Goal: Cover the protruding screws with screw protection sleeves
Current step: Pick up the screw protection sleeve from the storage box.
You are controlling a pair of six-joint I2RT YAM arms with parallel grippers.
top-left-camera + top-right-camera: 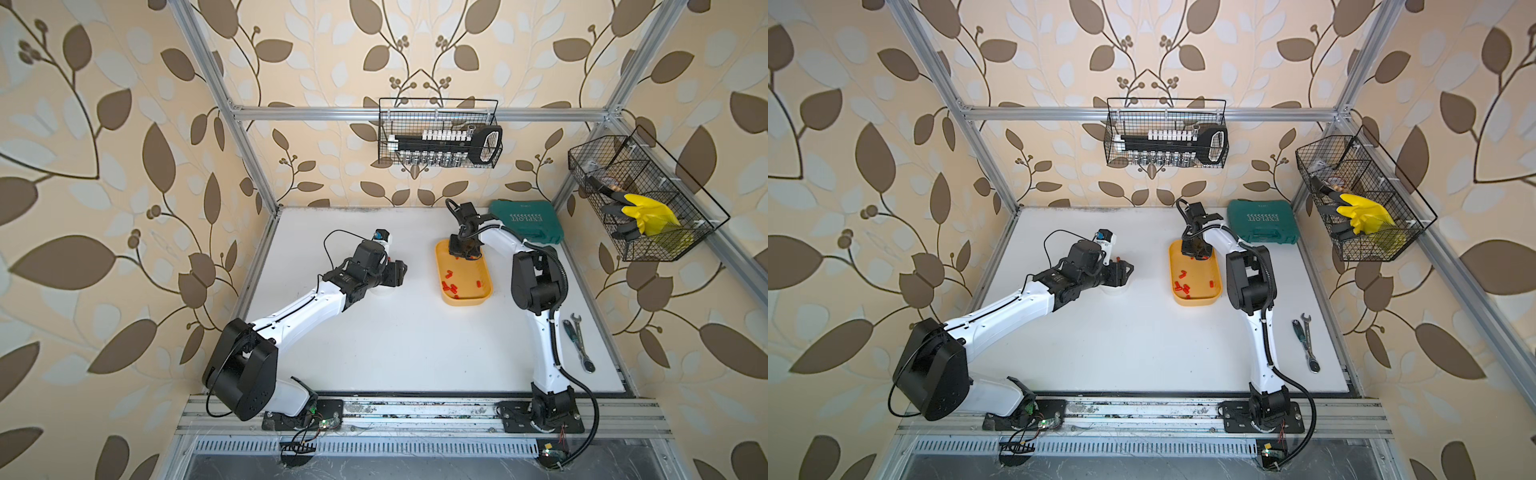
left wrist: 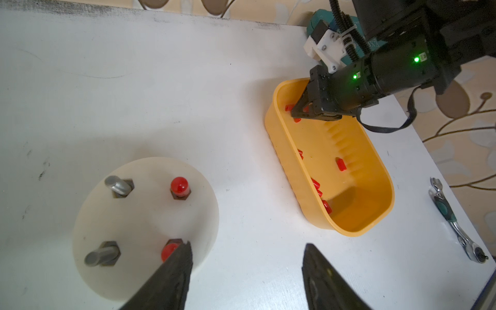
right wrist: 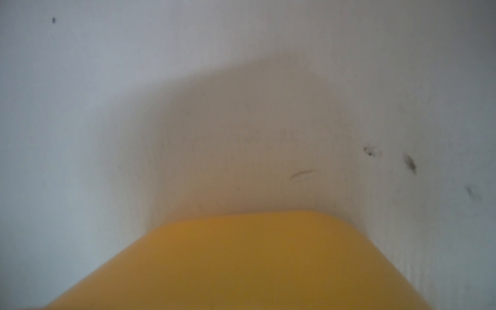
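The white dome sits at the lower left of the left wrist view, with four protruding screws standing out of it. The two on its left side are bare grey metal. The two on its right side each wear a red cap. The left gripper hangs at the bottom edge of that frame, jaws spread wide with nothing between them. One fingertip overlaps the lower capped screw in the picture; whether it touches cannot be told.

At the upper right of the same view, the right gripper reaches into the far end of the yellow-orange tray. Loose screw protection sleeves lie scattered along the tray floor. The jaws are pressed together among a few of them, and whether one is pinched cannot be told. The right wrist view shows only a blurred tray wall against the white table.

In both top views the tray lies right of centre and the dome is mostly hidden under the left gripper. Behind the tray, a green tool case bears the word "EXPLOIT", read upside down. A ratchet wrench with a green grip lies near the table's right edge. A wire basket on the back wall holds a socket set. A second basket at the right holds a yellow glove.
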